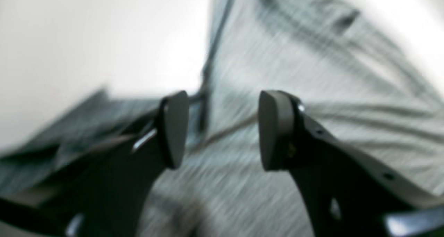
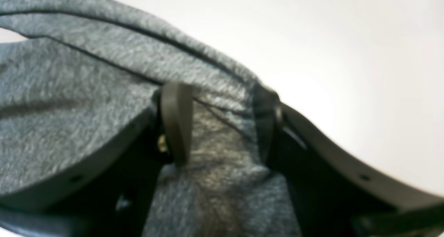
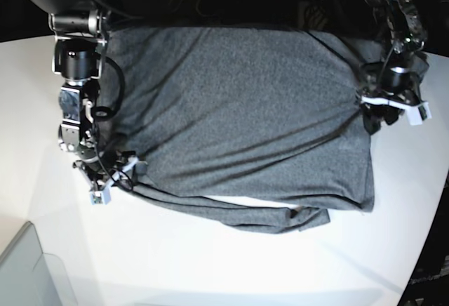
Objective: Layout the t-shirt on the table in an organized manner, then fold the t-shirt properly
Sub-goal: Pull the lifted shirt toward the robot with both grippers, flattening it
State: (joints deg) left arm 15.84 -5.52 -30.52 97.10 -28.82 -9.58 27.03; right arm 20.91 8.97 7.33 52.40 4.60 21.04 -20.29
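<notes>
Our right claw [image 2: 222, 126] is part open around the t-shirt [image 3: 238, 116] hem to spread it across the worktop [image 3: 210, 264]; our left claw [image 1: 223, 129] gapes empty.

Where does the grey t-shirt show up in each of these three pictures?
Left wrist: t-shirt fills the right and centre, blurred, behind the fingertips.
Right wrist: it covers the left half and bunches between the fingertips.
Base: it spreads across the middle.
Shared landmark: the white table beside the fabric.
</notes>
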